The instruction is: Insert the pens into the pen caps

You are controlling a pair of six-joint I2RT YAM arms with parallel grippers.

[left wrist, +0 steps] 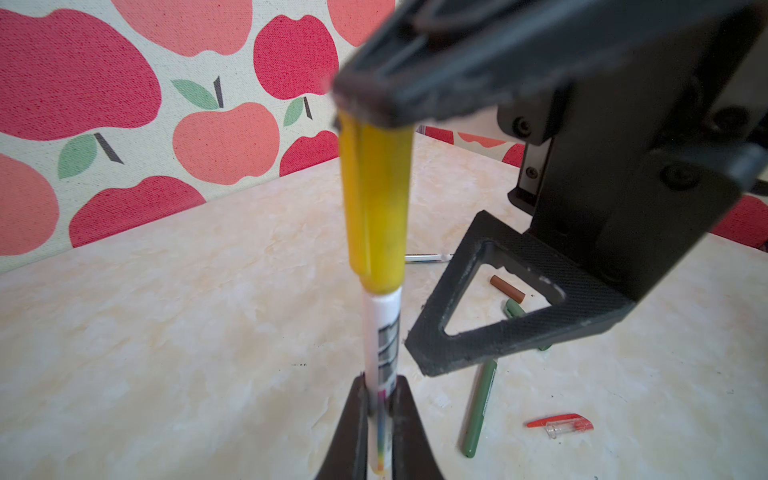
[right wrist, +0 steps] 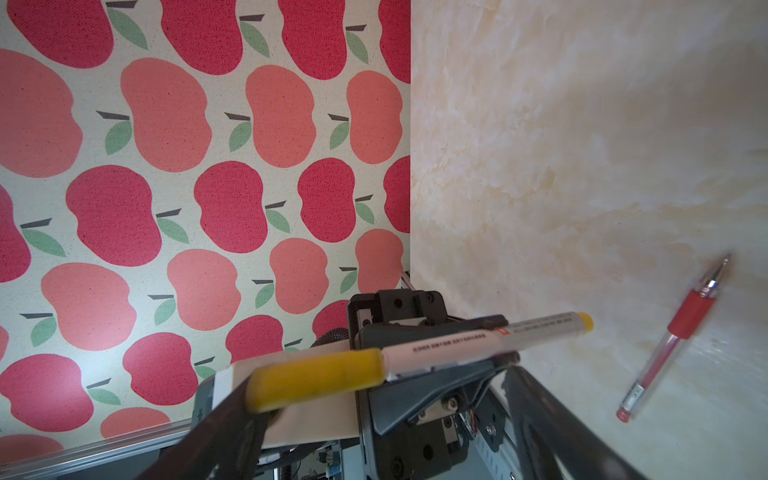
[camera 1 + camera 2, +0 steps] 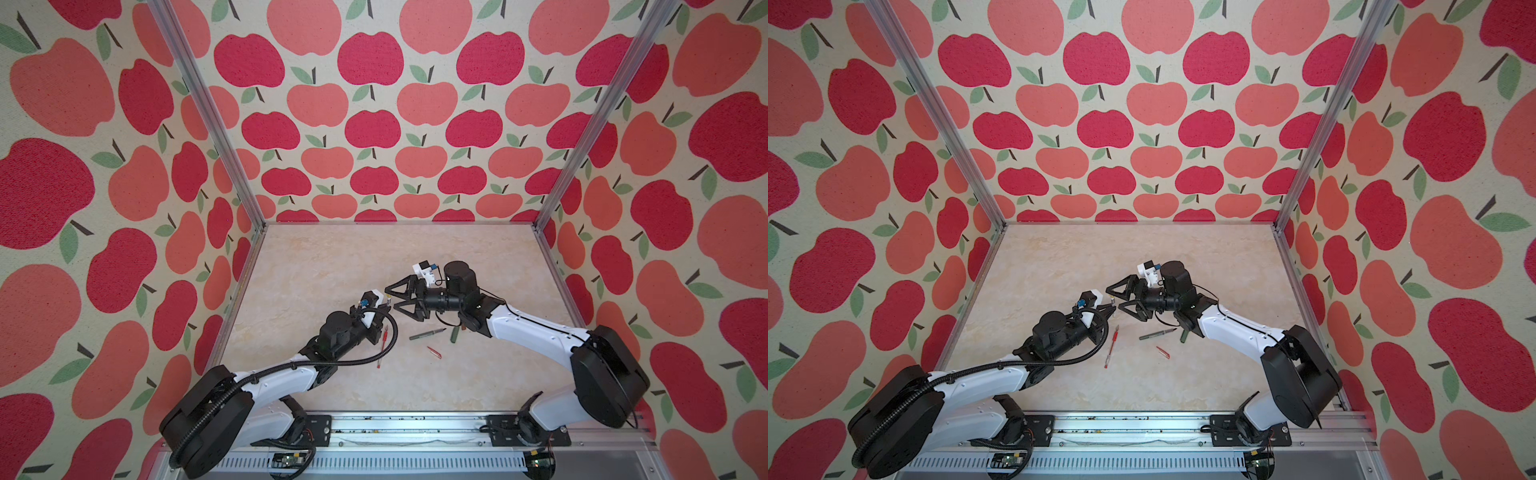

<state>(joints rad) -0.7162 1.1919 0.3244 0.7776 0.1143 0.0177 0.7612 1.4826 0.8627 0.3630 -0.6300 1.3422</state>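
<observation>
My left gripper (image 1: 380, 388) is shut on the barrel of the white pen (image 1: 384, 332). The yellow pen cap (image 1: 376, 199) sits on the pen's front end, and a yellow end (image 2: 586, 322) shows behind the grip. My right gripper (image 3: 390, 299) stands open, its jaws wide apart. The cap's far end rests against one of its fingers (image 2: 232, 436) and the other stays well clear. On the table lie the red pen (image 3: 382, 347), the green pen (image 3: 427, 333), the green cap (image 3: 455, 334) and the red cap (image 3: 435, 351). A brown cap (image 1: 507, 287) and another white pen (image 1: 428, 258) show past the right fingers.
Both grippers meet above the middle of the marbled table (image 3: 332, 266), in both top views. Apple-print walls close it in on three sides. A metal rail (image 3: 399, 428) with both arm bases runs along the front edge.
</observation>
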